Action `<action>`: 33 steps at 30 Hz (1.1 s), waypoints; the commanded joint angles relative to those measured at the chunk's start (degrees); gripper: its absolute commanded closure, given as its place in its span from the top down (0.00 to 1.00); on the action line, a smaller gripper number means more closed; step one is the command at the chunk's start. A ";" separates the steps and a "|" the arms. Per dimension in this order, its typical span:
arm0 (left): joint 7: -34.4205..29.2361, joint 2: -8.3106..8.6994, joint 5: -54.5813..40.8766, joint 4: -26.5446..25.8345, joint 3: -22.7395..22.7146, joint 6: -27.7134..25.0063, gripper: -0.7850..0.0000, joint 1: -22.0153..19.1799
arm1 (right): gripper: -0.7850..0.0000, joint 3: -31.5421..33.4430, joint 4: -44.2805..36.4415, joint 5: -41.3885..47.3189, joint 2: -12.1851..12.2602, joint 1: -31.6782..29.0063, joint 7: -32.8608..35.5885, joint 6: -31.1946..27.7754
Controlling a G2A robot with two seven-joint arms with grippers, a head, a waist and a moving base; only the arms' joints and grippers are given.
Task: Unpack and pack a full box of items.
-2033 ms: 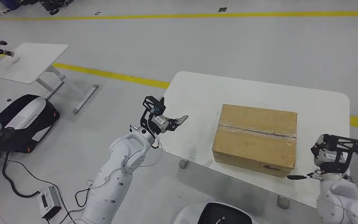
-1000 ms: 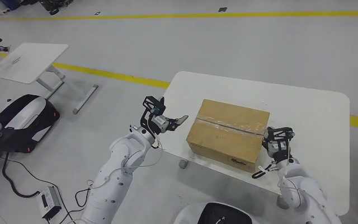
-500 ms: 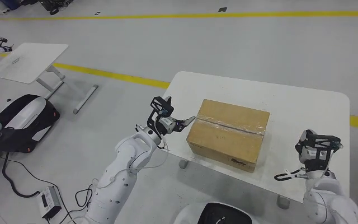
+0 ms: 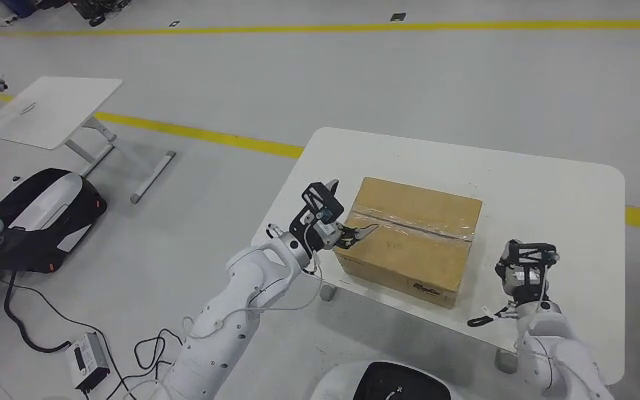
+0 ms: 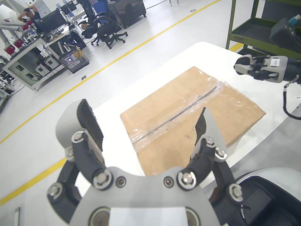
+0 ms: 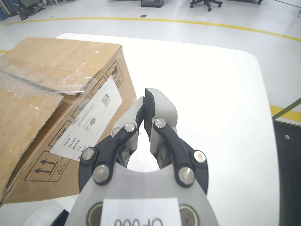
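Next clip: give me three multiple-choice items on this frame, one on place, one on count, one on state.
1. Where is the left claw? A at one end of the box; B down on the floor; C inside a bin.
2. How many boxes stand on the table? A one; B two; C three.
3. The right claw is: A wide open; B shut and empty; C shut on a tool.
Key: 1 A, the top view shows it at the box's end nearer its own arm; 2 A, a single brown box stands there; 3 B, it is closed with nothing in it, apart from the box.
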 commanded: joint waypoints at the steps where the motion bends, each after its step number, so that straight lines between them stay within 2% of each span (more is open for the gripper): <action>1: 0.00 0.00 0.00 0.00 0.00 0.00 1.00 0.00 | 0.00 -2.72 3.19 -0.81 -0.54 2.50 -0.36 -0.36; 8: 0.00 0.00 0.00 0.00 0.00 0.00 1.00 0.00 | 0.00 -8.14 8.53 -1.32 -2.07 7.19 -1.62 -1.27; 13: 0.00 0.00 0.00 0.00 0.00 0.00 1.00 0.00 | 0.00 -9.79 9.75 -1.79 -2.60 8.43 -1.79 -2.66; 18: 0.25 -0.07 -0.38 -0.30 0.98 -0.12 1.00 0.01 | 0.00 -9.15 9.38 -2.25 -2.76 8.35 -2.58 -0.91; 24: -0.94 -0.71 -0.88 0.60 7.25 -0.51 1.00 -3.85 | 0.00 -2.14 3.60 -3.29 -1.72 4.27 -2.13 5.14; 27: -1.51 -1.20 1.07 2.10 11.48 -0.23 1.00 -7.07 | 0.00 2.34 -0.54 -3.97 -1.02 1.30 -0.34 7.21; 33: -5.60 -2.37 3.24 7.45 18.16 2.79 1.00 -11.73 | 0.00 7.03 -5.43 -4.21 -0.49 -2.44 1.39 9.21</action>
